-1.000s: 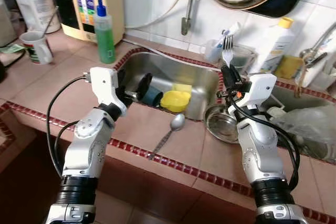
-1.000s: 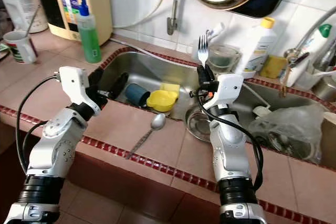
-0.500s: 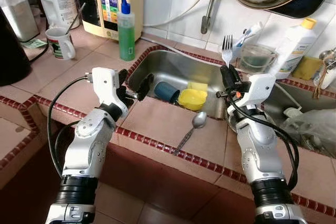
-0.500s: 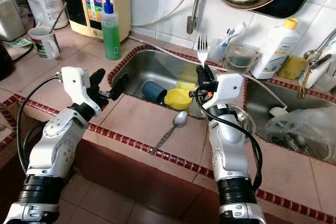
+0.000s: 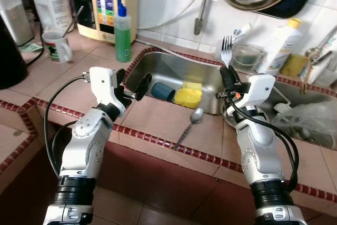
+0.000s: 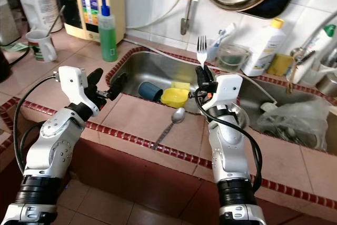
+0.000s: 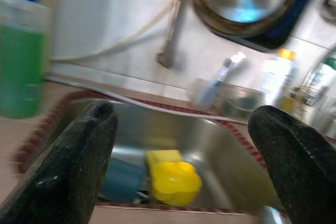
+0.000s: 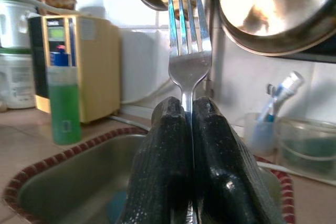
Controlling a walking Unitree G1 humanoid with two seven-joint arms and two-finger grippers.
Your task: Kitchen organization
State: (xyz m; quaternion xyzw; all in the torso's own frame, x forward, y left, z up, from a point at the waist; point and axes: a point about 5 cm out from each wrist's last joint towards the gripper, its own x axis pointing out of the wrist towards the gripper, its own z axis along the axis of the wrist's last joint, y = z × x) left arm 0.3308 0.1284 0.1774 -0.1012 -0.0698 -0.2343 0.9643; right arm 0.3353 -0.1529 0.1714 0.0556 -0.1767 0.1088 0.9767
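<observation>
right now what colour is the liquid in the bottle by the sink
Green, in the bottle with a blue cap; the right eye view shows it best.

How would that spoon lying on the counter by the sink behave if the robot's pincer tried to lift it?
The spoon looks like shiny metal, so probably stiff and rather slippery between black fingers. It lies flat on the tiled counter, so getting under its thin handle may be awkward. Its rounded bowl might let it rock or spin if nudged.
</observation>
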